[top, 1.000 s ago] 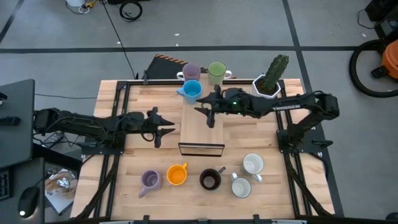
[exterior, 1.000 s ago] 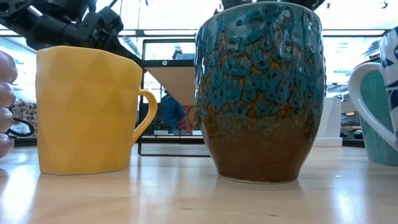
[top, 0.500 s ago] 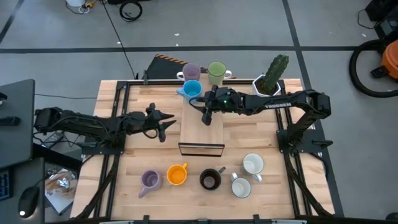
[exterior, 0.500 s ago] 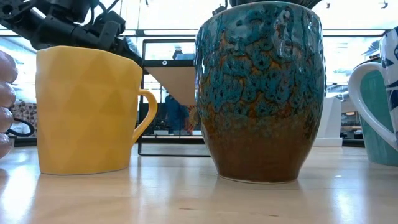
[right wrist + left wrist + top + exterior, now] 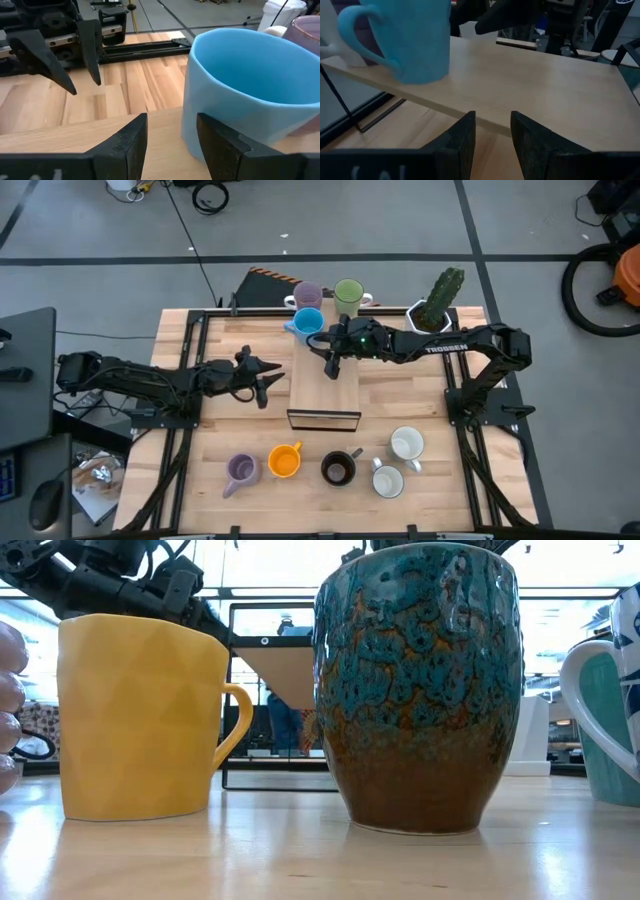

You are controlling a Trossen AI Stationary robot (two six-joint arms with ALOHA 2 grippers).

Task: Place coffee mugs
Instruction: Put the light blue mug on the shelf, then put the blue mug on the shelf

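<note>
Black fingers of your right gripper (image 5: pixel 333 366) stand partly apart with nothing between them, hovering over the far end of the wooden shelf (image 5: pixel 325 392), just beside the light blue mug (image 5: pixel 309 324). In the right wrist view that mug (image 5: pixel 245 95) fills the frame right past the fingertips (image 5: pixel 127 135), so the gap looks set for its wall or rim; my read is you're lining up a grasp, not yet touching.

Your left gripper (image 5: pixel 262 381) waits just left of the shelf, jaws also part open and empty, pointed at the shelf edge (image 5: pixel 520 100). It likely parks there to stay out of the right arm's path.

Mugs relative to the shelf:
- Far side: light blue at the corner, lilac mug (image 5: pixel 306 295) and green mug (image 5: pixel 348 296) behind it.
- Near side, in a row: second lilac mug (image 5: pixel 241 471), orange mug (image 5: pixel 285 461), black mug (image 5: pixel 338 468), two white mugs (image 5: pixel 406 444).
- Cactus pot (image 5: pixel 432 315) sits off the far right corner; not yours to move.

Shelf top has mugs at the far end, so I judge placement has started. Watch the handle side on the blue one: it faces away from the shelf.
</note>
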